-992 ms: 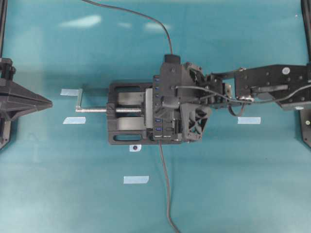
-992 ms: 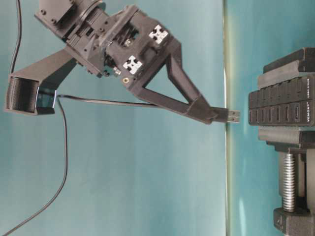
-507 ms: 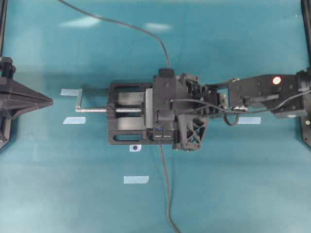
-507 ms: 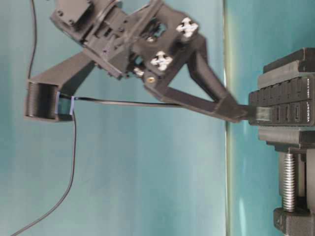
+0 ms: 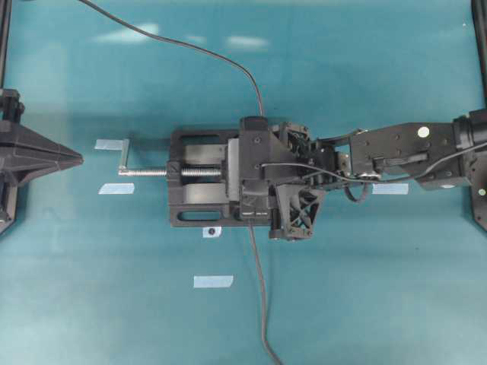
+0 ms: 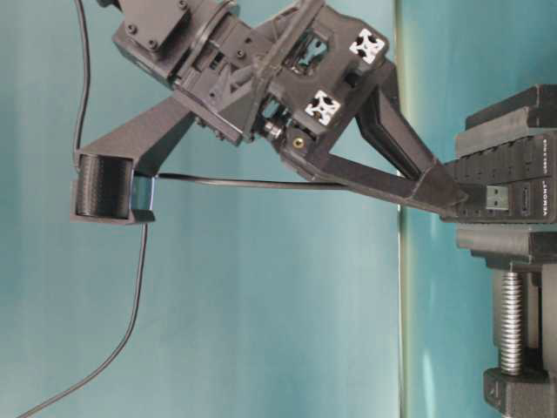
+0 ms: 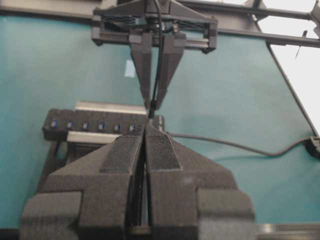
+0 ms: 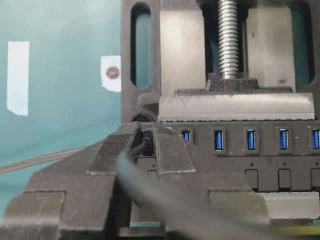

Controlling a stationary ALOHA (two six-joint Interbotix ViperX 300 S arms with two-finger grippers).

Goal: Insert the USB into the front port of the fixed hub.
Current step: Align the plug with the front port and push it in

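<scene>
My right gripper is shut on the USB's black plug and points down at the fixed hub. The plug sits at the hub's front end, just left of the first blue port that shows. At table level the fingertips are above the hub, and the plug's metal shell shows against its near end; whether it has gone into the port I cannot tell. The USB's thin cable trails to the back left. My left gripper is shut on nothing, parked at the left edge.
A black bench vise with a silver screw clamps the hub. The hub's own cable runs toward the front edge. Blue tape strips lie on the teal table. The right arm reaches in from the right.
The right gripper has come down with the plug from a gap above the hub toward its front end, and now hides the blue ports from above. The left gripper has not moved.
</scene>
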